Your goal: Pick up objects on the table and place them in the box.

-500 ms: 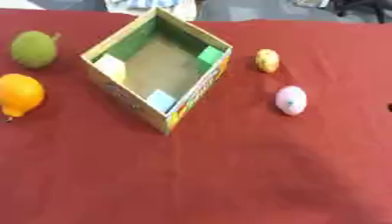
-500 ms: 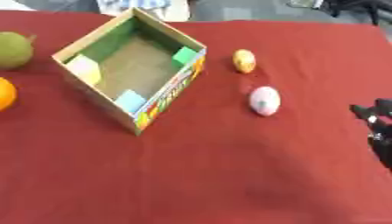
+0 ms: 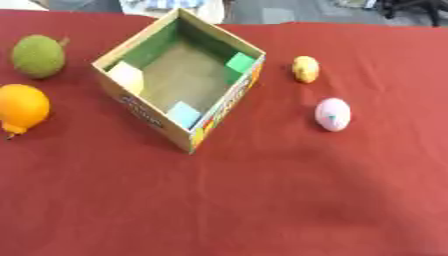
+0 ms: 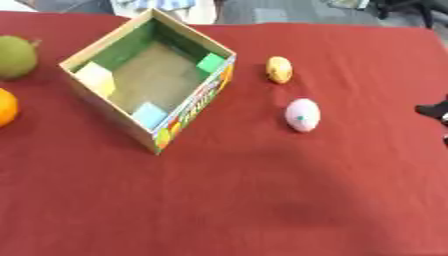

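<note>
Differences between views: right eye view alone shows a black part of the right hand (image 4: 435, 111) at the right edge, level with the pink egg-shaped object; too little of it shows to tell whether its fingers are spread or curled. It touches nothing. Left eye view shows no hand at all; the left hand appears in neither view. Left eye view shows the orange fruit (image 3: 21, 107) whole, while the right eye view cuts it at the left edge.

Box (image 3: 156, 46): cardboard, open-topped, set cornerwise on the red tablecloth (image 3: 262, 200), left of centre. Green lining on the inner walls, brown floor, printed colours on the outer near-right wall. Small blocks inside: one pale yellow at the left corner, one light blue at the near corner, one green at the right corner. No fruit or egg lies inside.

Objects on the cloth, all outside the box:
- Green round fruit (image 3: 38, 55), rough-skinned, with a short stem, far left, apart from the box.
- Orange fruit, nearer than the green one, at the left edge, apart from the box.
- Small yellow object (image 3: 305, 68), oval, right of the box's right corner, not touching it.
- Pink egg-shaped object (image 3: 332, 114), pale with a small dark mark, nearer than the yellow object and slightly farther right, apart from it.
</note>
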Robot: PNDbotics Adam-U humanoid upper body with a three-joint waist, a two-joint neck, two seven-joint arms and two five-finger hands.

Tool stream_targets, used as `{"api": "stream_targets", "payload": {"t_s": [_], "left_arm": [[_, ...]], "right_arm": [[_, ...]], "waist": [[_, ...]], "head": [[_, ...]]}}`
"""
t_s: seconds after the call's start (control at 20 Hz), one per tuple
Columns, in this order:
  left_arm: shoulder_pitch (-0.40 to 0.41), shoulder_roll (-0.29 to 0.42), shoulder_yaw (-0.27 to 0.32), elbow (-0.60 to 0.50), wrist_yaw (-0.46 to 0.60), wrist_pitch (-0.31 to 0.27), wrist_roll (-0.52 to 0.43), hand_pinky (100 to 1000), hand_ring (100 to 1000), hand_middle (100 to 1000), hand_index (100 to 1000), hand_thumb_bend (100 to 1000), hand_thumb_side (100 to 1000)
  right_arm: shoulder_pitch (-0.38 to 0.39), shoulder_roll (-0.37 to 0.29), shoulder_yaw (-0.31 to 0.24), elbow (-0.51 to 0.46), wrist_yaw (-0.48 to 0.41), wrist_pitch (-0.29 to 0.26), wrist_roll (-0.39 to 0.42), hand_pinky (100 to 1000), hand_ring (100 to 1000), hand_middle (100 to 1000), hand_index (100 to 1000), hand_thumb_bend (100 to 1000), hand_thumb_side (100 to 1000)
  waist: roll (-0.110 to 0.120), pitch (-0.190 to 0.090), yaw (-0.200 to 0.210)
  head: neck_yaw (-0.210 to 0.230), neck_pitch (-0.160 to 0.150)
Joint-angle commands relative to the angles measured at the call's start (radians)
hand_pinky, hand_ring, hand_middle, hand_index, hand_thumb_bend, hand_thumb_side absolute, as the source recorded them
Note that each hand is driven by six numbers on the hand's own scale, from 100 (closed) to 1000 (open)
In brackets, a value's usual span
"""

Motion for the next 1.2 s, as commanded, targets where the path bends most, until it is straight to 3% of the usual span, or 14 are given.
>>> {"api": "stream_targets", "payload": {"t_s": [0.05, 0.35, 0.65, 1.1, 1.15, 1.2], "left_arm": [[-0.011, 0.028, 0.003, -0.015, -0.005, 0.000, -0.001, 834, 791, 765, 798, 100, 574], [-0.015, 0.031, -0.002, -0.015, -0.007, 0.004, -0.005, 834, 791, 766, 797, 100, 574], [-0.019, 0.035, -0.009, -0.015, -0.001, 0.004, -0.013, 835, 791, 766, 797, 100, 575], [-0.030, 0.036, -0.020, -0.015, 0.013, 0.006, -0.030, 835, 792, 766, 797, 100, 576], [-0.031, 0.036, -0.021, -0.015, 0.015, 0.006, -0.032, 835, 792, 766, 797, 100, 579], [-0.032, 0.036, -0.022, -0.015, 0.017, 0.006, -0.034, 835, 792, 766, 797, 100, 576]], "right_arm": [[0.001, -0.107, -0.029, -0.020, 0.036, -0.327, 0.314, 894, 100, 725, 880, 100, 245], [-0.043, -0.253, -0.016, -0.005, 0.130, -0.327, 0.227, 900, 100, 743, 887, 100, 202], [-0.143, -0.368, 0.050, 0.120, 0.220, -0.327, 0.147, 928, 100, 757, 895, 100, 198], [-0.299, -0.452, 0.172, 0.326, 0.362, -0.327, 0.083, 943, 100, 765, 901, 100, 214], [-0.311, -0.457, 0.184, 0.338, 0.378, -0.327, 0.076, 947, 100, 767, 902, 100, 161], [-0.322, -0.460, 0.196, 0.347, 0.395, -0.327, 0.070, 947, 100, 767, 902, 100, 218]], "waist": [[-0.003, -0.001, 0.001], [-0.007, 0.001, 0.001], [-0.008, -0.003, 0.009], [-0.009, -0.004, 0.029], [-0.009, -0.004, 0.032], [-0.009, -0.004, 0.034]], "head": [[-0.004, -0.007], [-0.007, -0.007], [-0.017, -0.010], [-0.041, -0.013], [-0.043, -0.014], [-0.045, -0.014]]}}
